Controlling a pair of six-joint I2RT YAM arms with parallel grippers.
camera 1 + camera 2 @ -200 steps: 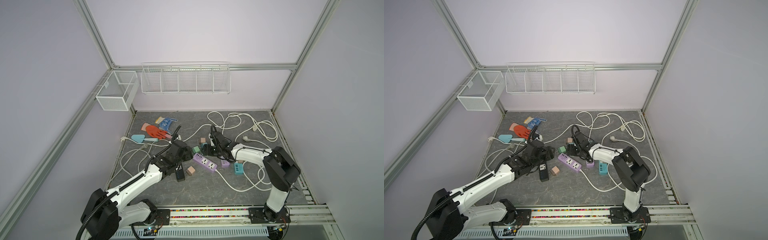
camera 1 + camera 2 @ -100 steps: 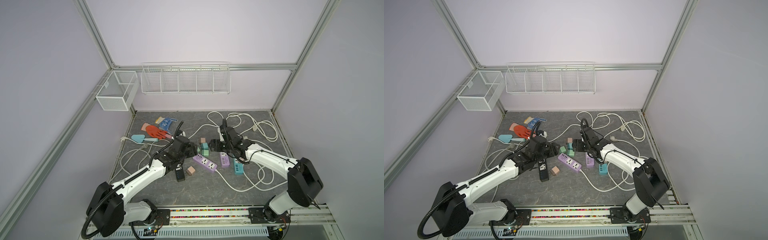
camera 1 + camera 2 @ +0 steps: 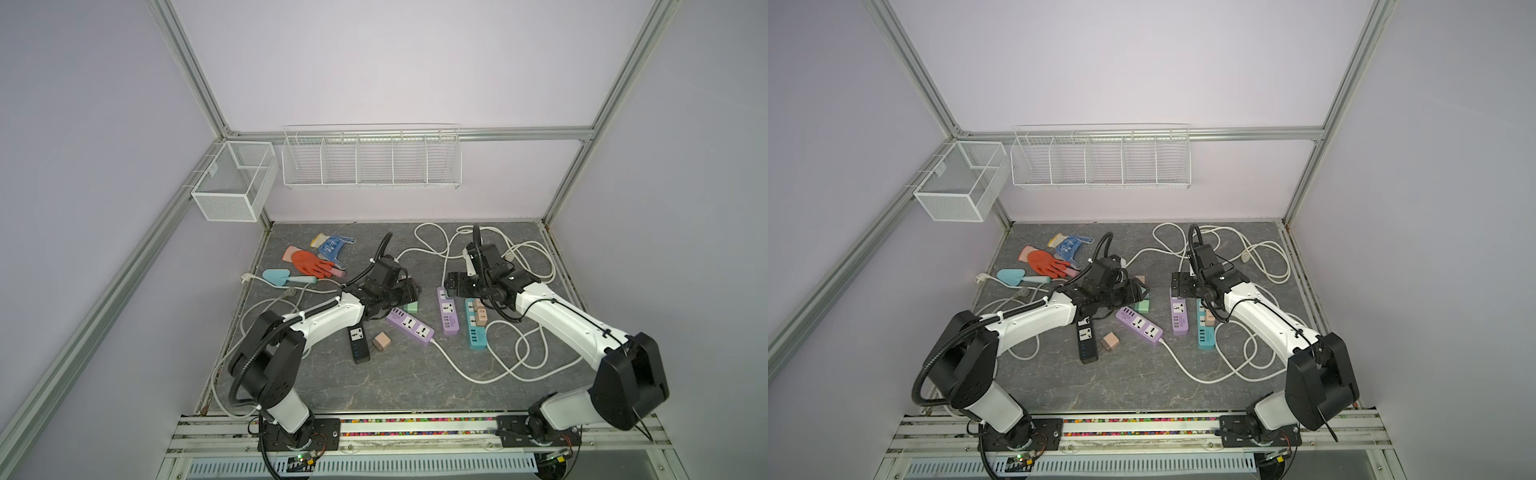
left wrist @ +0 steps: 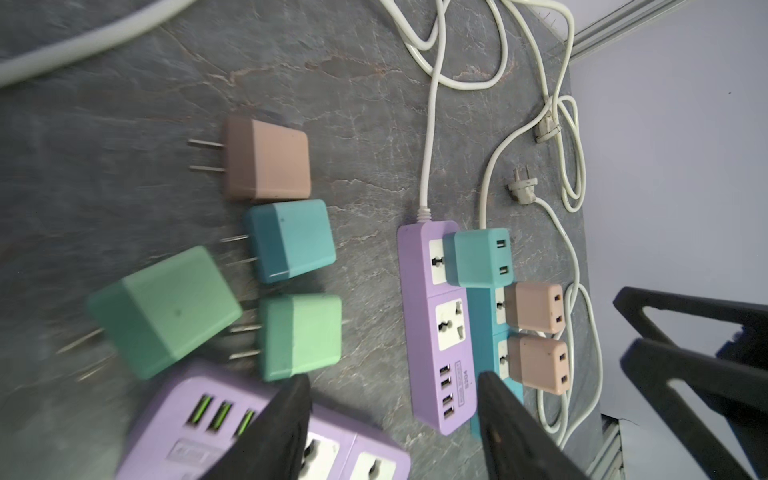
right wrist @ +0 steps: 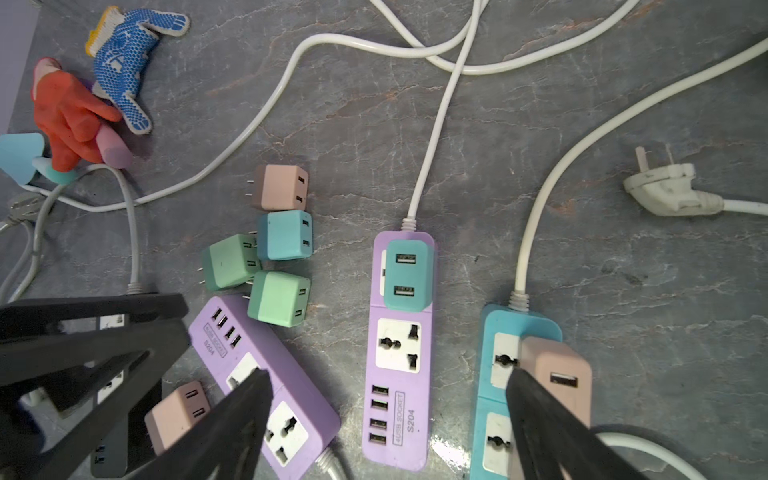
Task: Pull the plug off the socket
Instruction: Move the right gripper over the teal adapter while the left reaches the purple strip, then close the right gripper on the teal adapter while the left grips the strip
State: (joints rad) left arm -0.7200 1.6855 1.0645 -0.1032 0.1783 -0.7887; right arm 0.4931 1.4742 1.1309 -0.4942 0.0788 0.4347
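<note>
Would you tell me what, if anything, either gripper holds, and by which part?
Nothing is held: the left gripper and the right gripper both stand open and empty.

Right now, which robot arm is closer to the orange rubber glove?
Left. The left arm's fingers hover a little way from the orange rubber glove, by a green cube plug. The right arm's fingers hang farther off, above a purple power strip.

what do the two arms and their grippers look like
The left arm and right arm share white links, bulky black joint housings and black ribbed hoses at the wrists. The left gripper and right gripper have matte black fingers tapering to narrow tips, with triangular cut-outs.
</note>
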